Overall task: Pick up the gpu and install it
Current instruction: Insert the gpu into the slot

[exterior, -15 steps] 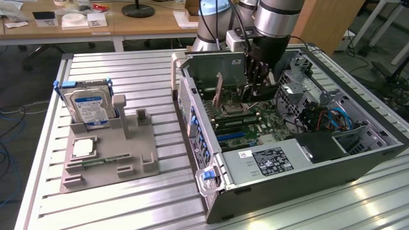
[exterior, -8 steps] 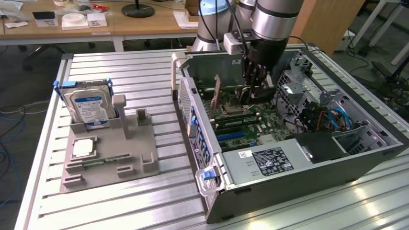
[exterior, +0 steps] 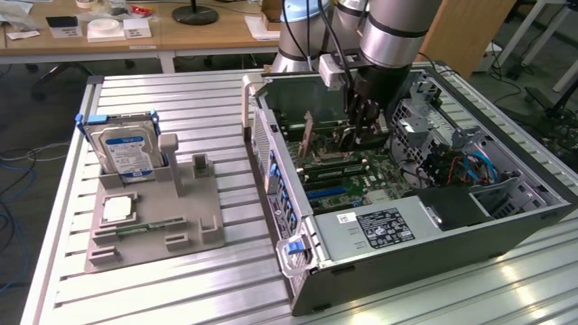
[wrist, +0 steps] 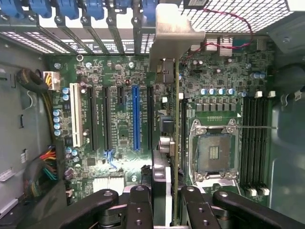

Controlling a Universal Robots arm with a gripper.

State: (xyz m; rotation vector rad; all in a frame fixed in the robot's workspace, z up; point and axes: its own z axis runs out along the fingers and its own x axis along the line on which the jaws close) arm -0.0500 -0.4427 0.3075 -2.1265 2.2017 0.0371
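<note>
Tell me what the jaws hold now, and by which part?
The gpu, edge-on, pinched across its flat faces by the gripper, at the end away from its metal bracket.

Even, cool room light fills the exterior view, but for dim corners where the dark floor shows. The ribbed metal table [exterior: 181, 291] throws white glare at about 5 o'clock and a softer sheen at 10 o'clock. Inside the open computer case [exterior: 434, 261] shadow pools, darkest around 3 o'clock. In the wrist view, light pours through the rear mesh [wrist: 238, 14], which is blown out to white. The bracket of the gpu [wrist: 172, 43], clear of the claw [wrist: 167, 193], gleams pale. The motherboard [wrist: 119, 119] is evenly lit, perhaps by a lamp near the wrist.
</note>
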